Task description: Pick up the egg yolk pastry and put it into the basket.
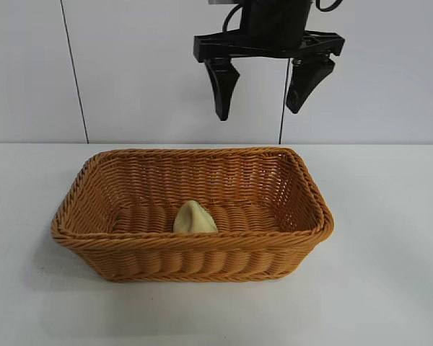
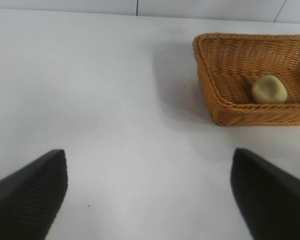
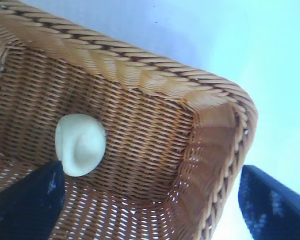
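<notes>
The egg yolk pastry (image 1: 195, 218), a small pale yellow dented lump, lies inside the basket (image 1: 187, 245) on its floor, near the front wall. The orange-brown wicker basket stands in the middle of the white table. My right gripper (image 1: 258, 112) hangs open and empty above the basket's back right part, well clear of the rim. In the right wrist view the pastry (image 3: 80, 144) lies below, inside the basket (image 3: 140, 70), near one finger of the open gripper (image 3: 151, 169). My left gripper (image 2: 149, 156) is open and empty over bare table, away from the basket (image 2: 225, 107) and pastry (image 2: 269, 89).
The white table (image 1: 390, 288) extends around the basket on all sides. A white panelled wall (image 1: 130, 72) rises behind it. The left arm does not show in the exterior view.
</notes>
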Robot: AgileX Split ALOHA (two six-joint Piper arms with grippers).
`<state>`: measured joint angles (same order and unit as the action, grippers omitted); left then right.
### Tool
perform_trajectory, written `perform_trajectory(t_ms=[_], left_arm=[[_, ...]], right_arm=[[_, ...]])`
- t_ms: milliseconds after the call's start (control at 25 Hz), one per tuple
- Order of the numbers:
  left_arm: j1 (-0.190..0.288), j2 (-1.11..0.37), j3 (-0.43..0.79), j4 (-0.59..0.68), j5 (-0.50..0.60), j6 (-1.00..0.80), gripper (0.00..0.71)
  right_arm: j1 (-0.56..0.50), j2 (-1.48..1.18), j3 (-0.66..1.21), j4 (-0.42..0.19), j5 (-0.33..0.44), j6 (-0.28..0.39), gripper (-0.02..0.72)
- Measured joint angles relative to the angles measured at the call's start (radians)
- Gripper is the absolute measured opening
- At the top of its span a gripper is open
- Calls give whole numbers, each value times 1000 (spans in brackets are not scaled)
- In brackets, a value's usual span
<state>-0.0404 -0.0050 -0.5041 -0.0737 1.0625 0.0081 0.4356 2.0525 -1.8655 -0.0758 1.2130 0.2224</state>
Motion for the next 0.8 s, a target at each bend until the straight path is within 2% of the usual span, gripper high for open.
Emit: perform_trajectory(t_ms=[520,640,800], left_arm=[[0,0,0,0,0,0,654],[0,0,0,0,0,0,654],[0,0,0,0,0,0,654]], right_arm=[[-413,0,0,-10,7,-64,650],[-470,0,0,-10,8,-71,650],[-485,-12,43,-2,6,-98,650]])
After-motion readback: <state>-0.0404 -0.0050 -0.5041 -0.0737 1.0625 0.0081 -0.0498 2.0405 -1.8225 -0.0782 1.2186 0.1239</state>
